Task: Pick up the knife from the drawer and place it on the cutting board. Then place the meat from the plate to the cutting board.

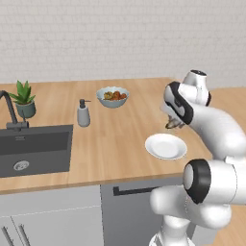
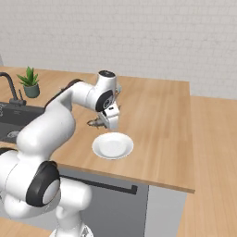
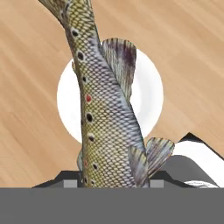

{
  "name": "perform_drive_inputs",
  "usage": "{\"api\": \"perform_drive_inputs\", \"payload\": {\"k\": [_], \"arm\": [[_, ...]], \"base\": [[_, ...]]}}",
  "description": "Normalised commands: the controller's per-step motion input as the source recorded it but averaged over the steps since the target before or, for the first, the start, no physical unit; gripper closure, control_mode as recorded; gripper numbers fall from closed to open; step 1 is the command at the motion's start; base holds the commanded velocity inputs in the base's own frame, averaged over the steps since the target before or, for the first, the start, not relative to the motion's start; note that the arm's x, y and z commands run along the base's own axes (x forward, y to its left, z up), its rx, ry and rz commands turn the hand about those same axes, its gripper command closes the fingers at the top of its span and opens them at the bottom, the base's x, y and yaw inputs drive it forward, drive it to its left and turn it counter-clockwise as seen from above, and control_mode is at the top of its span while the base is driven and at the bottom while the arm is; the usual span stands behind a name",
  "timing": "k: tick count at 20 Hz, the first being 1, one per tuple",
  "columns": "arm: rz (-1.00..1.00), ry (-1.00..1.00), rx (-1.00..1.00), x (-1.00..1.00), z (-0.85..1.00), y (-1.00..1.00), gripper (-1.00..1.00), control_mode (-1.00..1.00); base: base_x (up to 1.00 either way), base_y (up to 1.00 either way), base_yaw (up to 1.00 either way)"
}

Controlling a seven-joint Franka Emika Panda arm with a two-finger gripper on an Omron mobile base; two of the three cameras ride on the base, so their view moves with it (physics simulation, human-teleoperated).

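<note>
Above the empty white plate [image 2: 112, 146], the gripper [image 2: 100, 121] hangs clamped on the meat [image 3: 103, 113], a speckled fish.

Your worktop [image 1: 120, 139] is light wood and runs across the middle of the left base view, ending at a wall. The plate [image 1: 166, 146] sits on it near the front edge, right of centre; in the right base view the plate [image 2: 112, 145] lies at centre. A bowl [image 1: 113, 96] stands upper centre, a soap bottle [image 1: 83, 113] to its lower left, and a potted plant [image 1: 24, 99] at the far left. A dark sink [image 1: 33, 149] is sunk in at the left.
</note>
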Motion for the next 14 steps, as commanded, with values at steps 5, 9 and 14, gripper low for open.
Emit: {"api": "perform_drive_inputs", "payload": {"k": [5, 9, 14], "arm": [[0.0, 0.02, 0.0, -0.14, 0.71, 0.0, 1.0, -1.0], [0.0, -0.01, -0.02, -0.38, 0.21, 0.1, 1.0, -1.0], [0.0, 0.0, 0.0, 0.0, 0.0, 0.0, 1.0, 1.0]], "base": [[0.0, 0.0, 0.0], [0.0, 0.0, 0.0], [-0.8, 0.56, 0.0]]}}
